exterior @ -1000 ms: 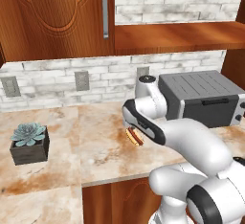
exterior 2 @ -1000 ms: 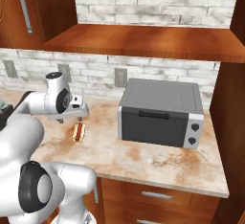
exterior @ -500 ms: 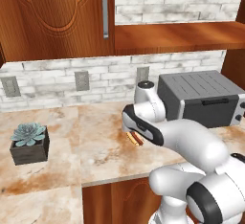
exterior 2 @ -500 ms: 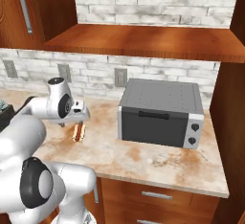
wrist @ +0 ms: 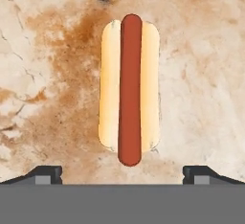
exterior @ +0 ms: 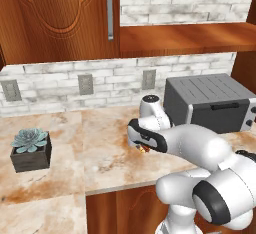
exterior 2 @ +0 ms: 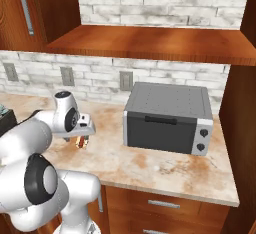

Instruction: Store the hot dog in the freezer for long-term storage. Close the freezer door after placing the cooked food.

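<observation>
Mostly hidden under the white arm's two-finger gripper [wrist: 122,173] in both base views: small red-brown sausage in tan bun, the hot dog [wrist: 128,90]. Lying flat on mottled beige marble counter [exterior: 100,153], long axis running straight away from the hand. Fingers spread wide, holding nothing.

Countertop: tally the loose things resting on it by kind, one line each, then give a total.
Hot dog: 1
Potted succulent: 1
Toaster oven: 1
Total: 3
</observation>
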Controlling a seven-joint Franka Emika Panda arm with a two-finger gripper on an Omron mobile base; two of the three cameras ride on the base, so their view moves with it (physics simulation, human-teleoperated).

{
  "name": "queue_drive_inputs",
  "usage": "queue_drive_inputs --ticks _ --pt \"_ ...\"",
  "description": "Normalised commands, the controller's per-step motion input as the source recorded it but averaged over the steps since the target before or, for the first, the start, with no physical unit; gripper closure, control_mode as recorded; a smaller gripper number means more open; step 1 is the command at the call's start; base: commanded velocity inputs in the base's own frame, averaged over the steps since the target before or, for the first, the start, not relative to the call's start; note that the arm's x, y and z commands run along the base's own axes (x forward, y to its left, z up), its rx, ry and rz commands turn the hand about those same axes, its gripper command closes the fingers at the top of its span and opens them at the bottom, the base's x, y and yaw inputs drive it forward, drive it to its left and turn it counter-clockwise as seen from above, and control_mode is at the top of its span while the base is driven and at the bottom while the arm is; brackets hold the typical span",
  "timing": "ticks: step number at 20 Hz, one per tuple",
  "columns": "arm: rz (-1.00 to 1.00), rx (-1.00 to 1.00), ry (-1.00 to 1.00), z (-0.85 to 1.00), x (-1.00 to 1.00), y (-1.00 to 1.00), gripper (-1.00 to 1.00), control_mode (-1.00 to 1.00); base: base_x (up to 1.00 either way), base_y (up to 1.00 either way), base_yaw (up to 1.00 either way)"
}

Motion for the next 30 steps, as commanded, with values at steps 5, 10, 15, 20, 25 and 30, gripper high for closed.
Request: queue_drive_inputs --ticks 5,10,15,20,25,30 --pt "0.00 0.00 0.04 -0.27 0.08 0.00 -1.00 -1.00 0.00 0.00 0.00" --pt "0.00 -0.03 0.00 -0.13 0.11 -0.08 -1.00 -1.00 0.00 0.00 0.00" --pt "0.00 -0.01 0.00 -0.25 0.22 0.00 -1.00 -1.00 0.00 0.00 0.00" --pt "0.00 -0.02 0.00 -0.29 0.18 0.00 -1.00 -1.00 0.00 0.00 0.00" --pt "0.00 0.00 0.00 -0.09 0.01 -0.01 -1.00 -1.00 0.00 0.00 0.00" --pt "0.00 0.00 0.00 -0.04 0.00 0.00 1.00 -1.00 0.00 0.00 0.00"
